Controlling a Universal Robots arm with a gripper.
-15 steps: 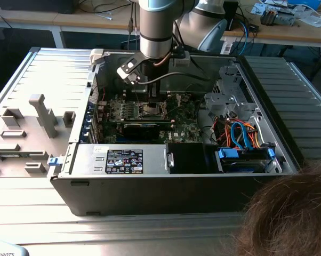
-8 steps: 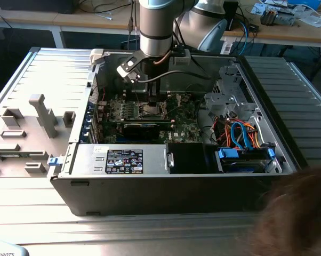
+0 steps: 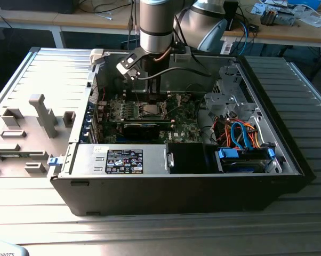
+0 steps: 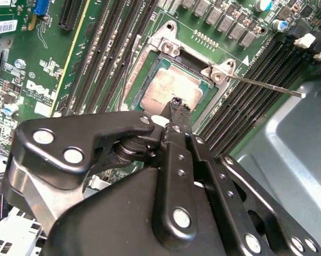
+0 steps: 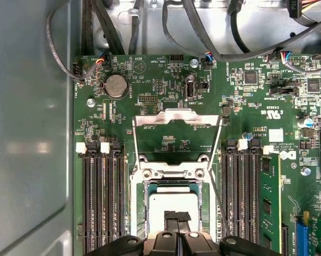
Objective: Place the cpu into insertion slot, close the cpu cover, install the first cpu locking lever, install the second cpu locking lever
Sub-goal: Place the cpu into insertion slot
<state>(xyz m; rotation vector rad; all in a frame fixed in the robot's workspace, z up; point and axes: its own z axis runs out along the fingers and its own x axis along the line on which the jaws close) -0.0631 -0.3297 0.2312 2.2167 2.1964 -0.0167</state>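
- Gripper (image 4: 176, 104) narrow: pads together, nothing visible between them, tips down on or just over the top face of the cpu (image 4: 163, 88). Cannot tell whether actually touching.
- Cpu flat in the insertion slot (image 5: 174, 185), dull metal face up and directly under the gripper tips. In the first wrist view, tips (image 5: 176, 216) over the half of the cpu (image 5: 171, 200) farthest from the cover hinge.
- Roughly square chip, so no real long axis. Edges parallel to the memory slots (image 5: 102, 202) on both sides of the socket and square to the socket rim.
- Cpu cover (image 5: 176, 114) not yet closed: swung back on its hinge, with green motherboard (image 5: 150, 80) visible through its cut-out middle. Lies from the gripper across the socket, on the side toward the round coin battery (image 5: 116, 85).
- One thin locking lever (image 4: 262, 85) loose, not latched, in the second wrist view. Long axis from a socket corner out across the neighbouring memory slots toward the grey case wall.
- In the exterior view, arm straight down into the open computer case (image 3: 176, 186) on the ribbed metal worktop (image 3: 150, 229), with the gripper (image 3: 150, 104) over the middle of the board.
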